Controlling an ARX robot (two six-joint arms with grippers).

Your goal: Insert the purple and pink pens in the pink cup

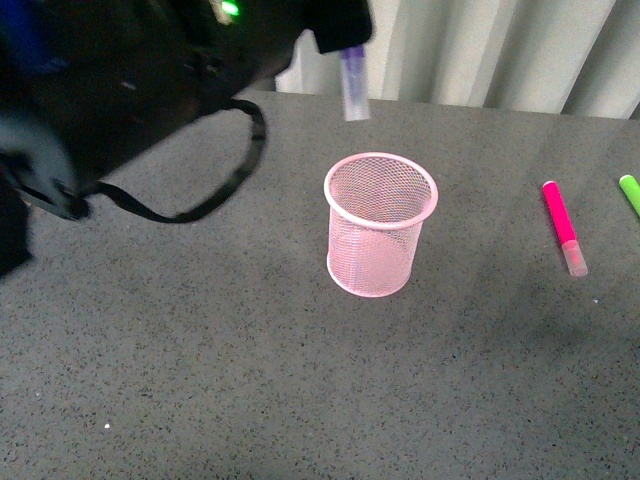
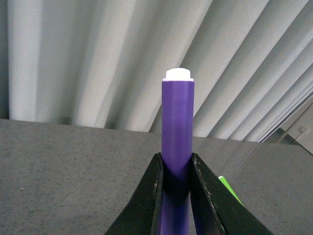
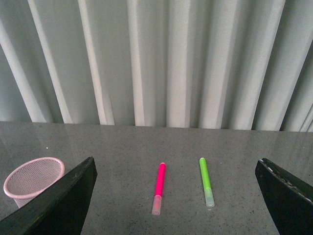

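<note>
My left gripper [image 2: 176, 169] is shut on the purple pen [image 2: 177, 127], held upright between the two black fingers. In the front view the purple pen [image 1: 354, 85] hangs cap down from the left arm, above and a little behind the pink cup [image 1: 380, 223]. The pink cup stands upright on the grey table and also shows in the right wrist view [image 3: 33, 179]. The pink pen [image 1: 563, 226] lies flat on the table to the right of the cup, cap toward me; it shows in the right wrist view [image 3: 159, 187]. My right gripper [image 3: 176, 196] is open and empty, above the table near the pink pen.
A green marker [image 3: 206, 181] lies beside the pink pen, at the table's right edge in the front view [image 1: 630, 192]. The left arm's dark body and cable [image 1: 200, 190] fill the upper left. White curtains [image 1: 480, 50] hang behind the grey table [image 1: 250, 380].
</note>
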